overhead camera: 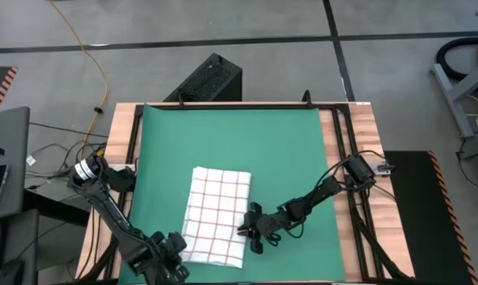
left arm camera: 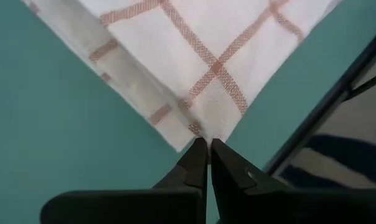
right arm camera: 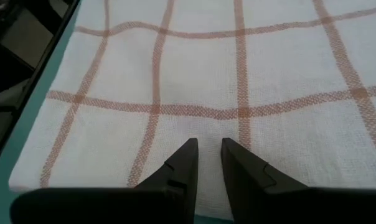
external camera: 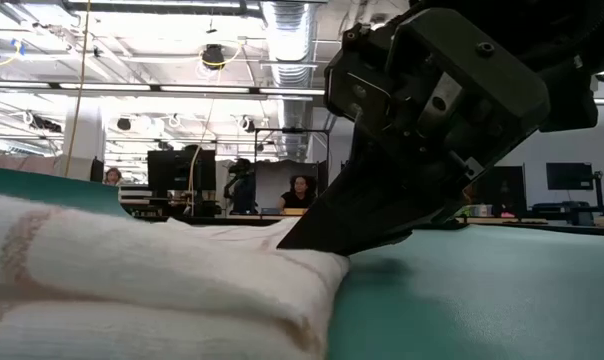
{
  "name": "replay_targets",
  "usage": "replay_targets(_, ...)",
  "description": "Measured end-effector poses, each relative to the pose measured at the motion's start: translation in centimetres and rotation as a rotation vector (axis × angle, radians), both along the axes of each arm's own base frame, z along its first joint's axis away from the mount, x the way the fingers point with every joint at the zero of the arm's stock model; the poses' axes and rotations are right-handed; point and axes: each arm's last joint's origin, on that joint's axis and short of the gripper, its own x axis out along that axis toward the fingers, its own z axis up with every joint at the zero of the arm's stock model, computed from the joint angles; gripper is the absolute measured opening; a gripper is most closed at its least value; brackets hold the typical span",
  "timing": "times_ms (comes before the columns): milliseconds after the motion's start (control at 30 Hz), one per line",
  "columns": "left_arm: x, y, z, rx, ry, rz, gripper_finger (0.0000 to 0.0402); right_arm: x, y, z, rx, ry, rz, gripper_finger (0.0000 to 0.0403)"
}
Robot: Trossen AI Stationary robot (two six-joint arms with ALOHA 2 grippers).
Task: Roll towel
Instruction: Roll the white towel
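Observation:
The towel (overhead camera: 215, 215), white with a grid of thin red-brown lines, lies on the green mat (overhead camera: 286, 150), folded into a rectangle of several layers. My left gripper (overhead camera: 178, 247) is at its near left corner, shut on that corner. My right gripper (overhead camera: 251, 227) is at the towel's right edge, near its near right corner, with its fingers closed to a narrow gap on the cloth. In the low view the folded towel (external camera: 132, 270) fills the left, and the right gripper (external camera: 322, 245) comes down onto its edge. My left gripper pinches the very tip of the towel's near left corner (left arm camera: 197, 129) between its two fingers. The fingers come low, from the table's near left, slanting toward the towel's middle. The towel lies flat on the mat. My right gripper has its fingertips (right arm camera: 187, 152) on the towel just inside its right edge (right arm camera: 210, 134), with cloth in the narrow gap between them. The fingers slant down from the table's right. How many layers they have does not show. The towel rests on the mat.
The mat covers most of the wooden table (overhead camera: 358, 127), with dark rails along both sides. A black box (overhead camera: 207, 79) stands past the far edge. There is bare mat beyond and to the right of the towel. People sit in the room behind (external camera: 300, 190).

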Motion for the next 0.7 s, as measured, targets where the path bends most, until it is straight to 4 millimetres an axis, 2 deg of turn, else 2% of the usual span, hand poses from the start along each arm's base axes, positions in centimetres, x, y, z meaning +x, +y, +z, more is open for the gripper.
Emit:
replay_targets(167,-0.12,-0.91,0.43,-0.027,-0.085,-0.009,0.0000,0.07,-0.22,-0.04,0.000,0.005,-0.003,0.0096)
replay_targets(467,-0.18,-0.84,0.38,-0.005,-0.088,-0.025,0.0001,0.05,-0.23,-0.08,-0.002,0.009,-0.003,0.0096)
replay_targets(567,-0.22,-0.84,0.36,0.000,-0.080,-0.047,0.0014,0.04,-0.24,-0.09,-0.002,0.010,-0.003,0.0096)
replay_targets(700,-0.33,-0.85,0.32,-0.016,-0.052,-0.047,0.0053,0.02,-0.23,-0.10,-0.003,0.010,-0.002,0.0096)
